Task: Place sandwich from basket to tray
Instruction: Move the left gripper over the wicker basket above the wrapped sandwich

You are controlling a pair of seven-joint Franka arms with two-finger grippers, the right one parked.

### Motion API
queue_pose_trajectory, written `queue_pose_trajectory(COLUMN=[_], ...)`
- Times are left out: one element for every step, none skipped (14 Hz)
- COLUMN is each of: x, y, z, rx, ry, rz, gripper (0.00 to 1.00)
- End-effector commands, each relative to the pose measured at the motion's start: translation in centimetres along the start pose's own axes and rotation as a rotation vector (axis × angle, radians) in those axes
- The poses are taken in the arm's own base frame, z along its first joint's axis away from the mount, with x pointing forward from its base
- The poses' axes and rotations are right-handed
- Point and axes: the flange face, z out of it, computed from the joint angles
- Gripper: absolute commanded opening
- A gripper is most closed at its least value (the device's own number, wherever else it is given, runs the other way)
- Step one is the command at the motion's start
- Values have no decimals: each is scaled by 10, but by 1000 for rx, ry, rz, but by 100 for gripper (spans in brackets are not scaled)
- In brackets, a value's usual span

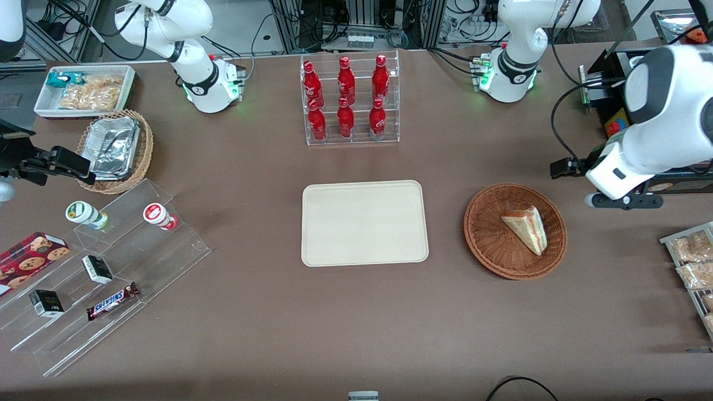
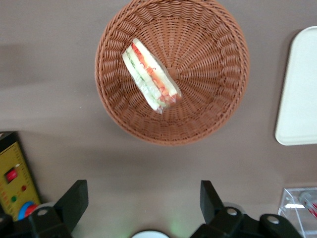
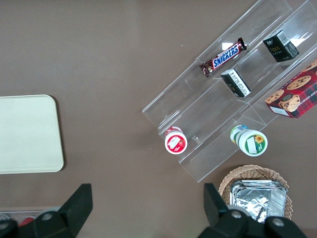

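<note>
The sandwich (image 1: 526, 228), a pale bread wedge with red, yellow and green layers, lies in the round reddish-brown basket (image 1: 484, 245) toward the working arm's end of the table. The cream tray (image 1: 365, 223) lies flat beside the basket, with nothing on it. My left gripper (image 1: 596, 186) hangs high above the table, beside the basket and farther from the front camera than the sandwich. The left wrist view shows the gripper (image 2: 143, 191) open and holding nothing, well apart from the sandwich (image 2: 150, 77), which rests against the wall of the basket (image 2: 213, 99). An edge of the tray (image 2: 299, 94) shows there too.
A clear rack of red bottles (image 1: 351, 100) stands farther from the front camera than the tray. A yellow control box (image 2: 15, 183) sits near the gripper. Snack packets (image 1: 693, 267) lie at the working arm's table edge. A stepped acrylic shelf (image 1: 111, 267), a foil-filled basket (image 1: 114, 150) and a white bin (image 1: 83, 89) occupy the parked arm's end.
</note>
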Motion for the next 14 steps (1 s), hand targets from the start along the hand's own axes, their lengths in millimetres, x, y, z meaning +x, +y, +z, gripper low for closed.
queue_pose_trajectory(x=[-6, -5, -5, -5, -5, -5, -5, -5, -4, -2, 1, 6, 11, 16], y=[-2, -2, -2, -3, -3, -4, -5, -6, -6, -6, -6, -5, -5, -3], z=[37, 50, 62, 72, 84, 97, 107, 116, 119, 126, 130, 136, 144, 149], rx=[8, 6, 5, 3, 1, -4, -9, -14, -20, -26, -33, -42, -48, -62], ry=[43, 61, 79, 93, 110, 139, 167, 182, 185, 175, 179, 189, 196, 213], rz=[-22, -42, -57, -65, -92, -130, -153, -189, -252, -337, -411, -478, -528, -595], gripper=[100, 100, 100, 100, 100, 100, 100, 100, 100, 100, 100, 100, 100, 100])
